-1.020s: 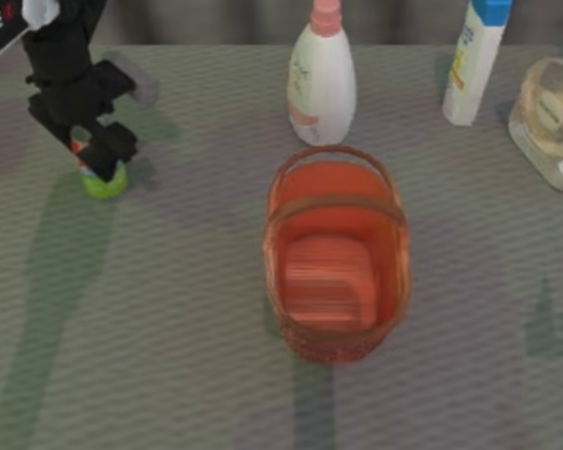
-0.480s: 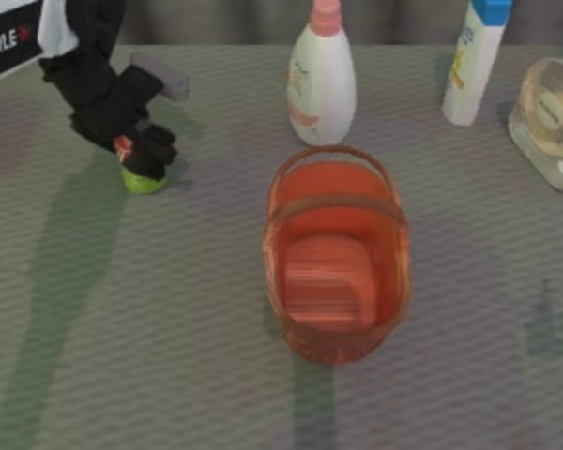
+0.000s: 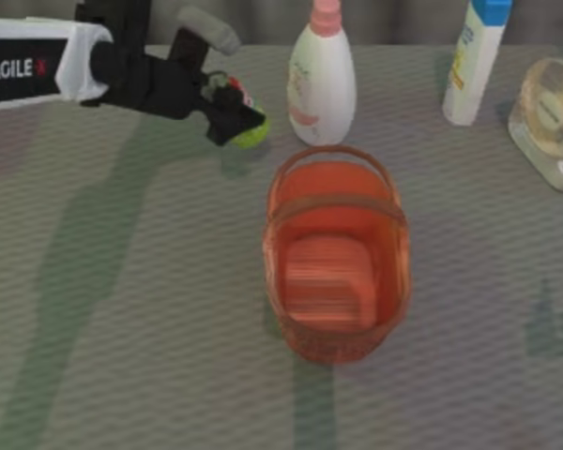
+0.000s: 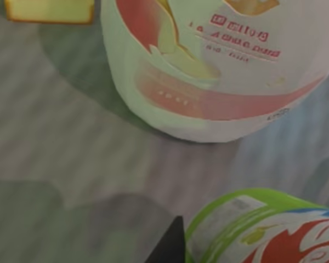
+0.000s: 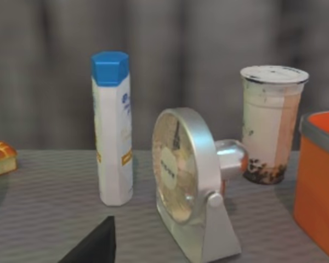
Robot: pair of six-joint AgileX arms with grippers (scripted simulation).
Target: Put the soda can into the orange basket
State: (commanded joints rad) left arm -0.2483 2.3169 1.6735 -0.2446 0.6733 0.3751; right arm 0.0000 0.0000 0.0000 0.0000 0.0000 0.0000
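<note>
The table point(image 3: 122, 328) wears a matt, finely ribbed cloth-like cover; the orange basket point(image 3: 394, 244) looks like woven plastic, ridged on its walls and floor; the soda can point(image 4: 274, 230) has a smooth, glossy printed skin; the white bottle with a pink cap point(image 3: 321, 84) is smooth, slightly shiny plastic; the left gripper point(image 3: 233, 114) is matt black; the small fan point(image 5: 189, 181) shows brushed silvery metal.
</note>
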